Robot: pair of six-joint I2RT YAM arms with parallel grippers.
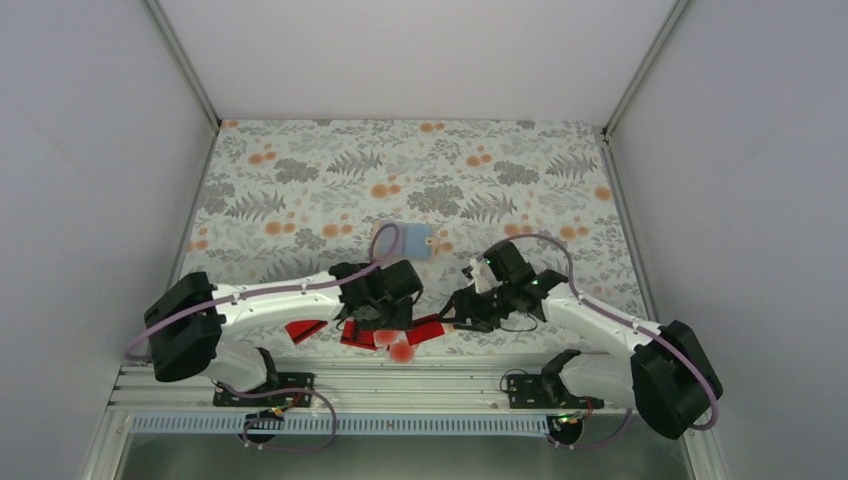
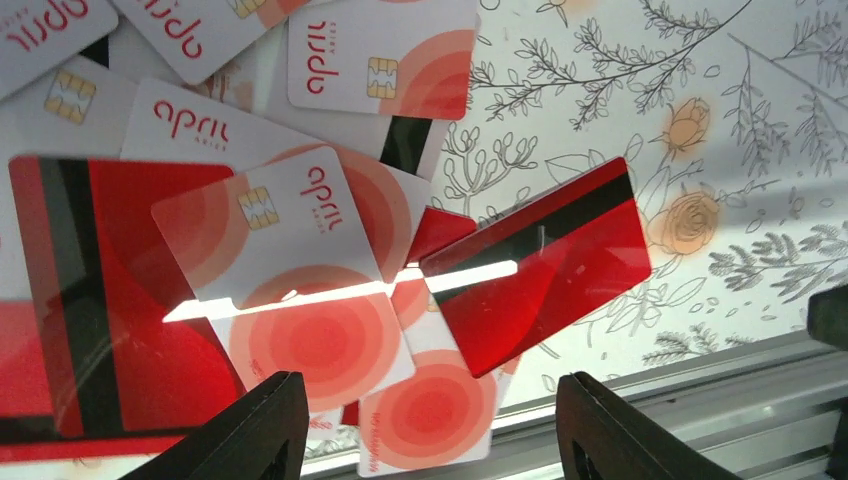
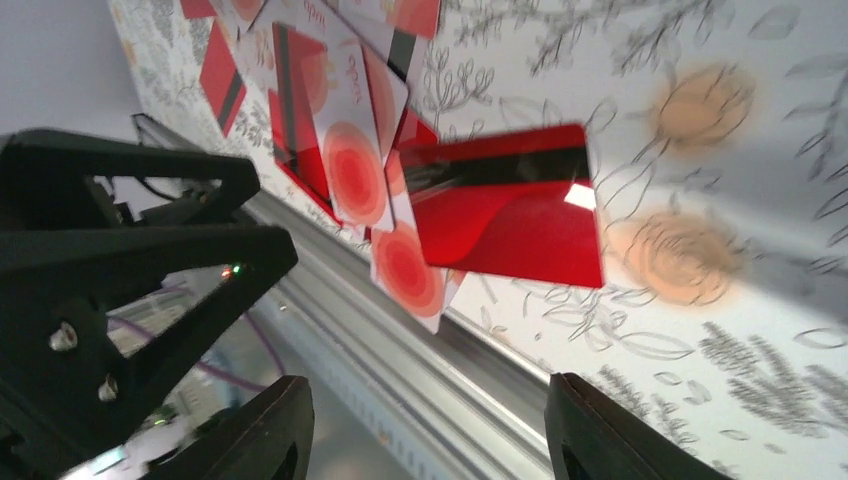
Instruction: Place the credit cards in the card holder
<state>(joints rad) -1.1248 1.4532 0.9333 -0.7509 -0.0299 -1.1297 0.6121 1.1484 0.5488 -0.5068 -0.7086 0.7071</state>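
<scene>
The credit cards (image 1: 400, 338) lie in an overlapping heap at the table's near edge, some glossy red with a black stripe, others white with red dots. One red card (image 2: 540, 265) (image 3: 510, 205) lies askew at the heap's right side. A white dotted card (image 2: 430, 410) (image 3: 410, 265) hangs over the metal rail. My left gripper (image 1: 378, 320) (image 2: 430, 388) hovers open over the heap, holding nothing. To the right of the heap my right gripper (image 1: 452, 318) (image 3: 425, 388) is open and holds nothing. The card holder (image 1: 414, 240) lies flat farther back, its blue-grey face up, apart from both grippers.
A metal rail (image 1: 400, 385) (image 3: 420, 350) runs along the near edge just below the cards. The floral cloth (image 1: 420, 170) covers the table, with white walls on three sides. In the right wrist view the left arm (image 3: 110, 260) stands close on the left.
</scene>
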